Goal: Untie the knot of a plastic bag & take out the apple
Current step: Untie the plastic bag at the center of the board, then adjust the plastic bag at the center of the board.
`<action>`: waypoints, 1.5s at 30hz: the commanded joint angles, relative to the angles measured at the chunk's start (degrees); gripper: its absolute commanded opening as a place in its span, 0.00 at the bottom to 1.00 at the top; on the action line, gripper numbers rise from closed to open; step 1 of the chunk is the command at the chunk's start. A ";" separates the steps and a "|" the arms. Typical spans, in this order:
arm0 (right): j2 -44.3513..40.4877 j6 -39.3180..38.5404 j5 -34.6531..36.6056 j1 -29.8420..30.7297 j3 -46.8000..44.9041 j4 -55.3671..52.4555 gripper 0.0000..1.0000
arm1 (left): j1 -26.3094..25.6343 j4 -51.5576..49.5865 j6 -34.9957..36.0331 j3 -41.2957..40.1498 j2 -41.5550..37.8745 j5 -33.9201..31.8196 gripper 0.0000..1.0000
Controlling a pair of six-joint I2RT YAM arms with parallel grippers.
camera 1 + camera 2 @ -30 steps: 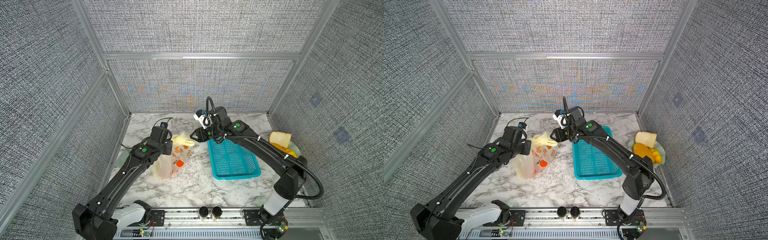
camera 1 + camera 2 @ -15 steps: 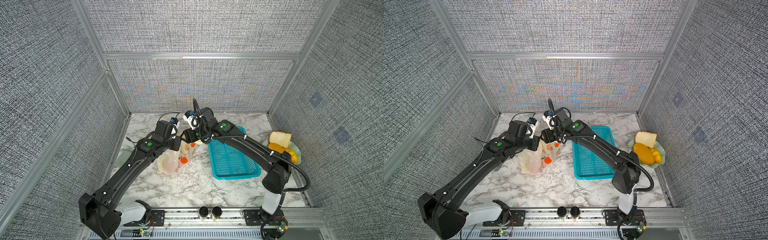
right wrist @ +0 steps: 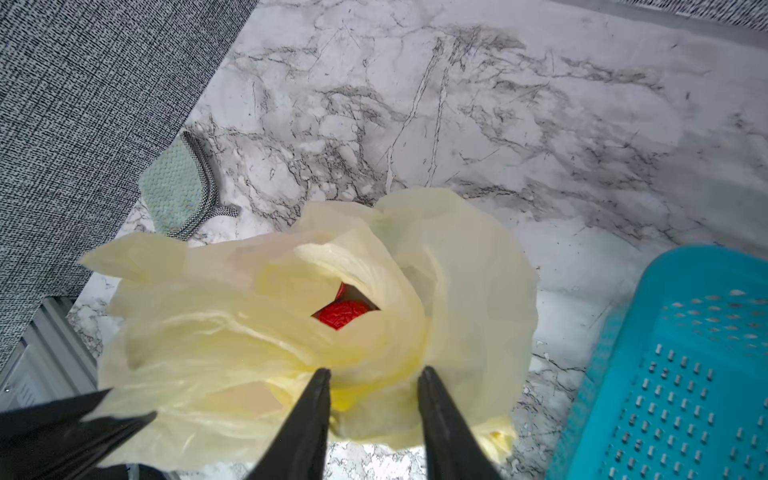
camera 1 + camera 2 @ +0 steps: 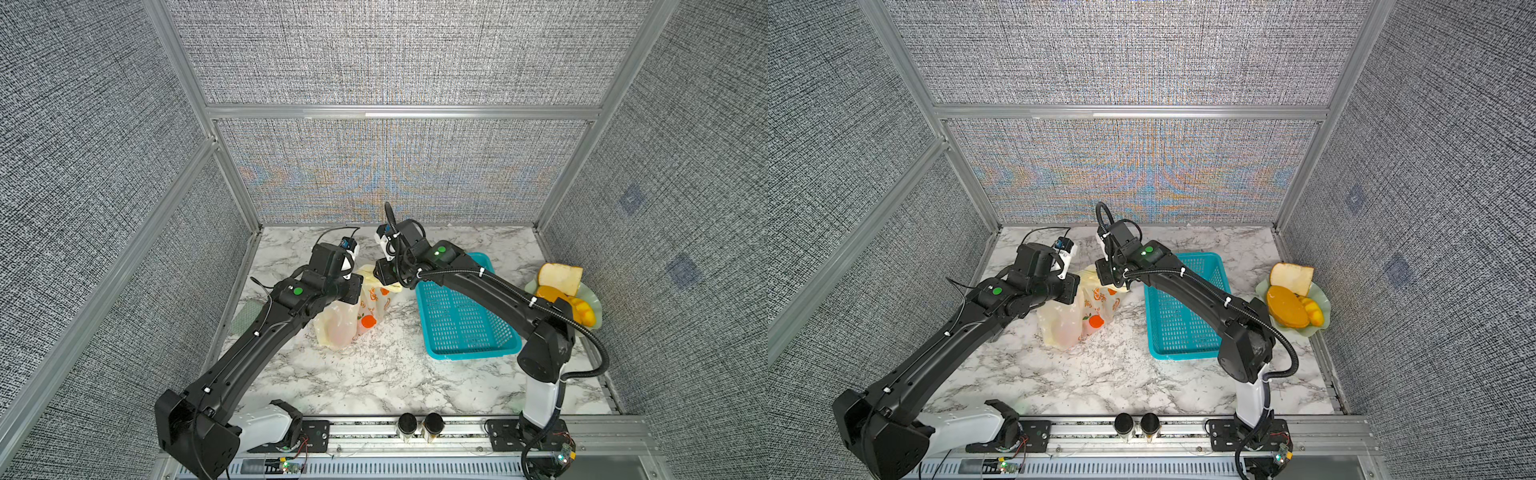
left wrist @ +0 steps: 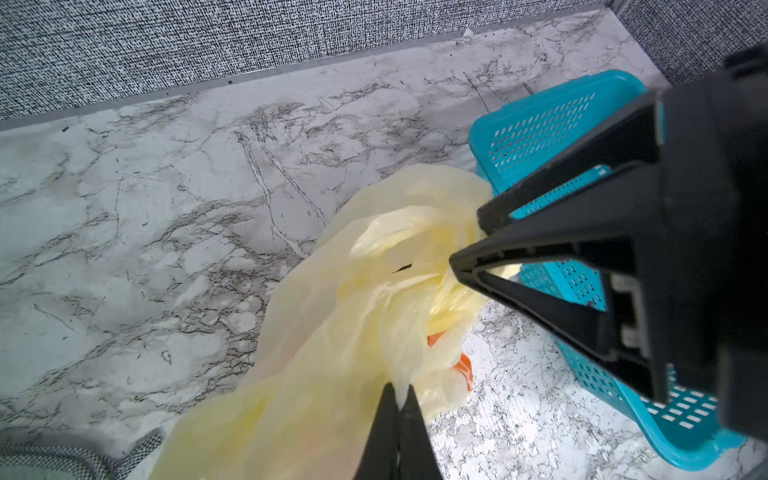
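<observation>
- While the plastic bag (image 4: 338, 328) is slumping on the back-left part of the desk (image 4: 374, 374), near the left edge of the turquoise basket (image 4: 465, 320), both arms are meeting over its gathered top.
- Left gripper (image 5: 397, 401) is clenching tight on one thin strip of pale yellow film, which is running taut to the fingertips.
- Right gripper (image 3: 374, 370) is bracketing the knot (image 3: 353, 395). Its jaws are standing partly apart and closing, with plastic near the tips but not pressing on both fingers, so this is not yet reading as a grasp on the knot.
- Red apple (image 3: 343, 316) is showing through a small gap in the folds, low inside the bag.
- Judging the film: thin, soft, slick, weighing next to nothing. The apple is supplying the only weight and is anchoring the bottom.
- Film is likely stretching or tearing under a hard tug, and slipping out of a shallow pinch.
- Best hold, by my reckoning: deep on a loose end close to the knot, never on the bag wall, with the two grips working against each other.
</observation>
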 commanded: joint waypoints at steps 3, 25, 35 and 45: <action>0.62 0.37 -3.11 -0.59 0.69 -3.26 0.00 | 0.04 1.44 1.36 -0.55 -0.32 -0.16 0.00; -16.93 -4.03 -8.24 -16.61 -17.33 -0.24 0.30 | 0.13 -0.03 4.78 -7.76 -10.05 -11.67 0.09; -15.28 -10.19 -22.32 -2.49 -5.51 2.40 0.39 | 0.09 6.48 -0.45 -9.15 -13.26 -1.21 0.41; -7.41 -4.36 -9.50 -0.18 -2.55 -6.34 0.27 | 0.18 7.20 -4.22 -0.76 -8.68 -2.20 0.31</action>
